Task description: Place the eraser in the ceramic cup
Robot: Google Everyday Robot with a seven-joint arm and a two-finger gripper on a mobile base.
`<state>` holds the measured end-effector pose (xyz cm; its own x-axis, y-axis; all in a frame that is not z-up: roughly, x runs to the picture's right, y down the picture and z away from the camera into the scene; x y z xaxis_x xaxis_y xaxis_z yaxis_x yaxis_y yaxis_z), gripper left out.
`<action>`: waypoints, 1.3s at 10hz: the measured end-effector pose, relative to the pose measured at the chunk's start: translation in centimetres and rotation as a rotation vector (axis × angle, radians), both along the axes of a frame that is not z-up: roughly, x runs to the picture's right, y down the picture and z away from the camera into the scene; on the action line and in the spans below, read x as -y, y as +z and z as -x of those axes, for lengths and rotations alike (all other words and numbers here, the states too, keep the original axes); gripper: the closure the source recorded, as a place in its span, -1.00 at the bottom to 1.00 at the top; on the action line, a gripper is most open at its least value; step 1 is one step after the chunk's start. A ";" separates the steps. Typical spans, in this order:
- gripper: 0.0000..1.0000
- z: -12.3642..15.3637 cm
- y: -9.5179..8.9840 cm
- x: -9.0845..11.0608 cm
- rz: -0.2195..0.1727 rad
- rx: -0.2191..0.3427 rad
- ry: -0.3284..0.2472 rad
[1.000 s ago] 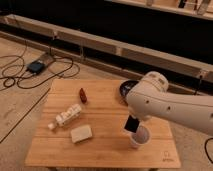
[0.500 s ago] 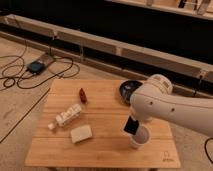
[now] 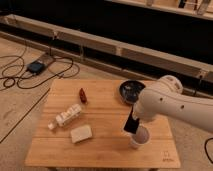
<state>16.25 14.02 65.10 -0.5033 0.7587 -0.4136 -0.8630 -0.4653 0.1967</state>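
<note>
- Sitting near the bench's (image 3: 100,150) front edge toward its right corner, the ceramic cup (image 3: 140,137) is standing upright with its pale mouth partly covered by what hangs over it.
- Hanging just above the cup's left rim, the gripper (image 3: 133,120) is staying pressed together, pinching the eraser (image 3: 131,123) and showing as a dark slab tilted downward toward the mouth.
- Compared with a moment earlier, the gripper (image 3: 175,107) is sitting in nearly the same place, so the eraser is still being held over the cup.
- Judging from that, the carry is looking nearly finished; what is remaining is letting go once the eraser is clear of the rim, since a release off to the left could be bouncing it onto the bench.
- Lying left of the cup, a pale cream block (image 3: 81,134) is resting flat.
- Lying further back-left, a white bottle (image 3: 66,116) is on its side.
- Sitting behind that, a small red object (image 3: 83,95) is untouched.
- Resting by the back right edge, a dark bowl (image 3: 131,90) is partly hidden by the arm.
</note>
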 end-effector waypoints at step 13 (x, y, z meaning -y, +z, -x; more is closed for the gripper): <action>1.00 -4.1 -0.1 -3.1 -0.064 0.024 0.005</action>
<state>20.36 17.15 65.03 -0.4975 0.7815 -0.3765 -0.8648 -0.4806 0.1453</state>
